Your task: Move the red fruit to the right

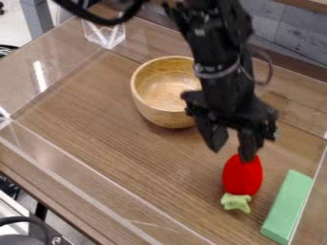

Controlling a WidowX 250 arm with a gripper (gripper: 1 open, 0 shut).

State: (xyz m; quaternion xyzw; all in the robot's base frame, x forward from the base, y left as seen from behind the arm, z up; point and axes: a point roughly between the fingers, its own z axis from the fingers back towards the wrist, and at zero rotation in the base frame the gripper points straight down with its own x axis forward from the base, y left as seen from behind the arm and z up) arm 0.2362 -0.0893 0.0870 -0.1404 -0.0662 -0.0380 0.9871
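Camera view: I am holding the gripper [234,144] with jaws apart, straddling the top of the red fruit [242,176], which is lying on the desk [102,134] directly beneath them, apparently lining up a grasp; wooden bowl [167,90] behind-left, green block [289,206] right.

Bright red fruit [242,175] with a light green leafy end. Pale green block [289,207], tan wooden bowl [167,92], brown wood-grain table [115,153]. Black gripper [231,146].
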